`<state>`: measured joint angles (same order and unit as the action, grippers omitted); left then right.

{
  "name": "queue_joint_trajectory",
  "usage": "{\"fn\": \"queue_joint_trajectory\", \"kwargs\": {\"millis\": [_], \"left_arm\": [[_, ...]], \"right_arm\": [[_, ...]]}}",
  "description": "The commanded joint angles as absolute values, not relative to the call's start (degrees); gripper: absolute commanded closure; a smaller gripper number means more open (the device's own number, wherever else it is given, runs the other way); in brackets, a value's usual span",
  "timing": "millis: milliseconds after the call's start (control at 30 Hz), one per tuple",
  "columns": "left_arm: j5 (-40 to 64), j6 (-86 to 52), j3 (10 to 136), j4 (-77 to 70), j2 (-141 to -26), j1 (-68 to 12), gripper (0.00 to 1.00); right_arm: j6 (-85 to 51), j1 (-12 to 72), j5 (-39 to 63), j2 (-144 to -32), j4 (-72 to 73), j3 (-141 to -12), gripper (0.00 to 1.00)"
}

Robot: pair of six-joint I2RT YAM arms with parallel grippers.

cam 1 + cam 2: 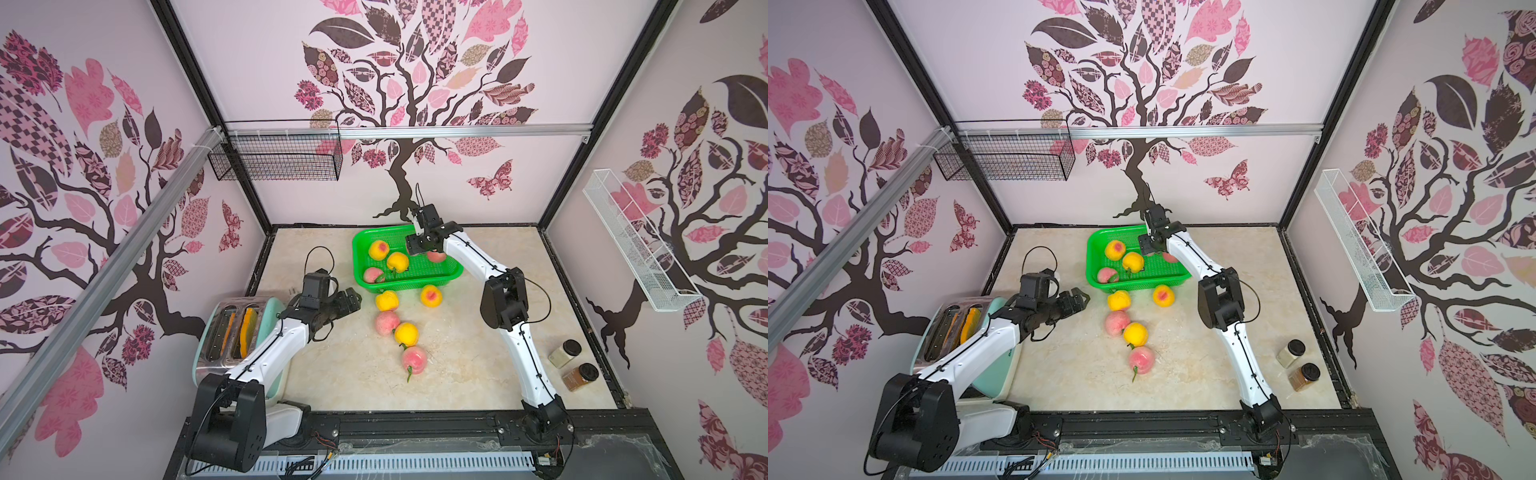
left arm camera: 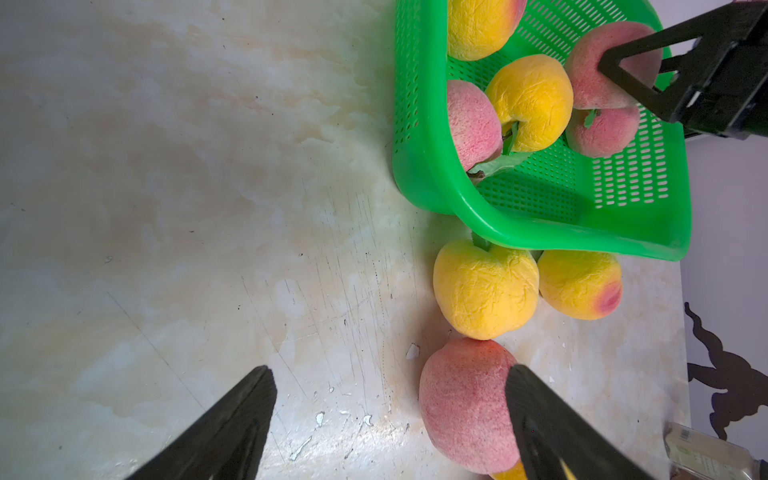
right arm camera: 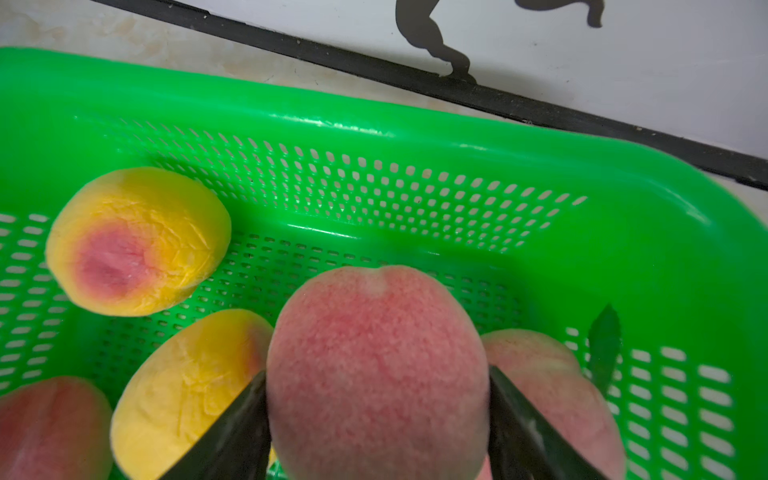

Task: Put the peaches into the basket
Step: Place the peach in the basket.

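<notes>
The step in hand is the drop. The right gripper (image 3: 376,386) is clamped on a pink peach (image 3: 374,328) and holds it inside the rim of the basket (image 1: 358,259), above the floor. Four peaches (image 1: 397,262) lie in the basket, one of them just beneath the held fruit.

Next the jaws need to part and let it fall, better onto bare mesh than onto its neighbour, then lift clear.

The left gripper (image 2: 389,370) stands open and empty over the table (image 2: 166,208), close to a second pink one (image 2: 461,403). Five wait on the table, two just beside the basket's near wall.

In both top views the right arm hides most of the held peach. Whether it touches the one beneath cannot be told, nor whether the left finger touches its fruit.
</notes>
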<state>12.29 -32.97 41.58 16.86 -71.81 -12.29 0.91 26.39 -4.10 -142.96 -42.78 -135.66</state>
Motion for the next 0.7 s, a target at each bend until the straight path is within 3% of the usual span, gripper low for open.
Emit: {"fn": "queue_joint_trajectory", "kwargs": {"millis": [0, 167, 667], "left_arm": [[12.5, -32.8, 41.5, 17.7, -70.4, -12.0, 0.09], [13.2, -33.5, 41.1, 17.0, -70.4, -12.1, 0.09], [13.3, -33.3, 41.2, 17.0, -71.0, -12.0, 0.09]], "right_arm": [[0.5, 26.1, -4.1, -144.7, -41.4, -137.6, 0.34], [0.0, 26.1, -4.3, -145.8, -40.8, -137.7, 0.33], [-1.1, 26.1, -3.9, -142.8, -39.4, -135.2, 0.18]]}}
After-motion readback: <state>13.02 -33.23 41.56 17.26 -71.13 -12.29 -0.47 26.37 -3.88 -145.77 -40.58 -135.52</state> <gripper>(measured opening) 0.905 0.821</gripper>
